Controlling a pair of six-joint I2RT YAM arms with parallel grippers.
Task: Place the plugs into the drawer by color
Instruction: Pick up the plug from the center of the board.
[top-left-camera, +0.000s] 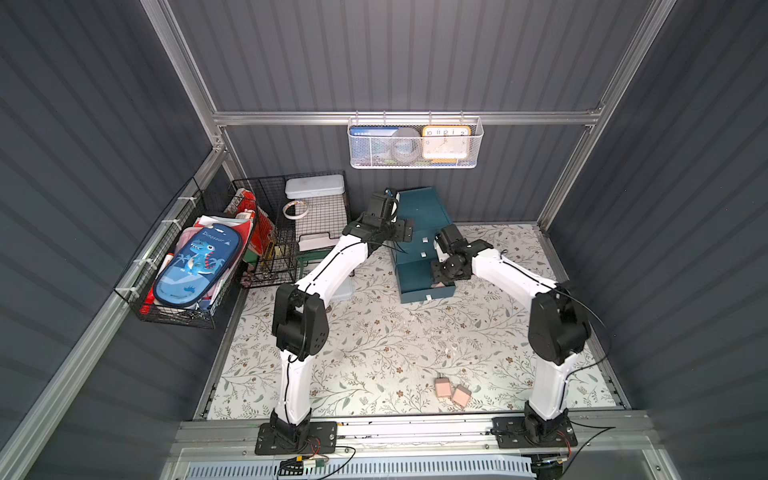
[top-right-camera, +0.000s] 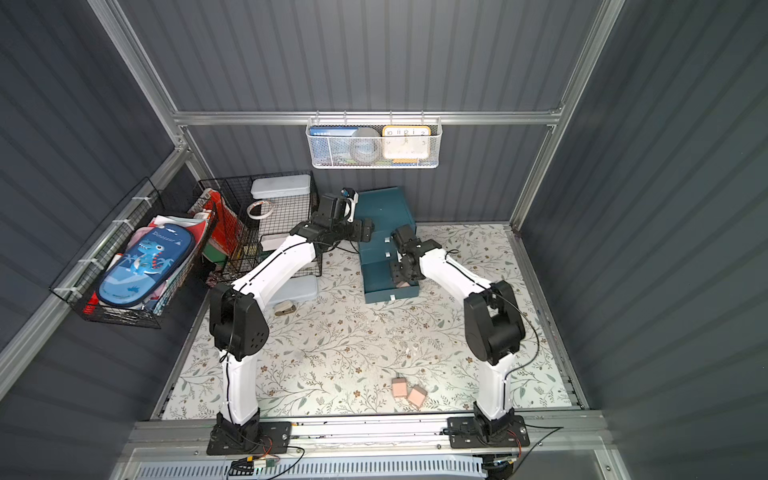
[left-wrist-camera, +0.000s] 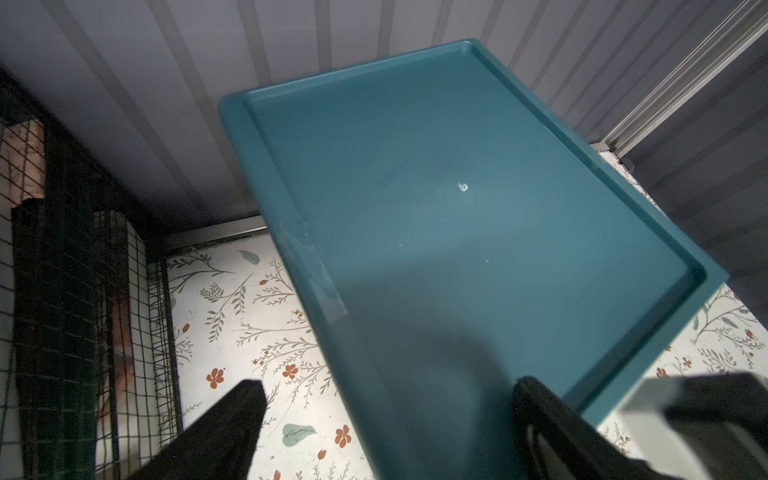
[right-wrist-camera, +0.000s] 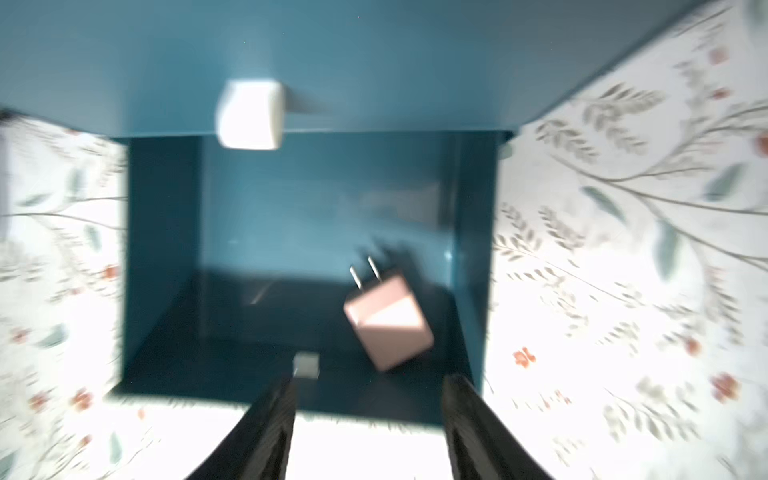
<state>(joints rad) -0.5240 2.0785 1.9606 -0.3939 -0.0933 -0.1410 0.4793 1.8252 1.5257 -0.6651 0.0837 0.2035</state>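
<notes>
Likely late: one pink plug (right-wrist-camera: 388, 322) lies in the open drawer (right-wrist-camera: 162, 249), right gripper (right-wrist-camera: 370, 380) parted, empty above. Two pink plugs (top-left-camera: 443, 387) wait near; left gripper (left-wrist-camera: 388, 382) wide.

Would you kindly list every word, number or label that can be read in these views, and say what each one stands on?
"Dinosaur": on the blue pencil case in the black wire basket.
"10 11 12 1 2": numerals across the top of the yellow clock in the white mesh basket; its other numerals are blurred by the mesh.
Blue packet beside the clock: white lettering, too small to read.
</notes>
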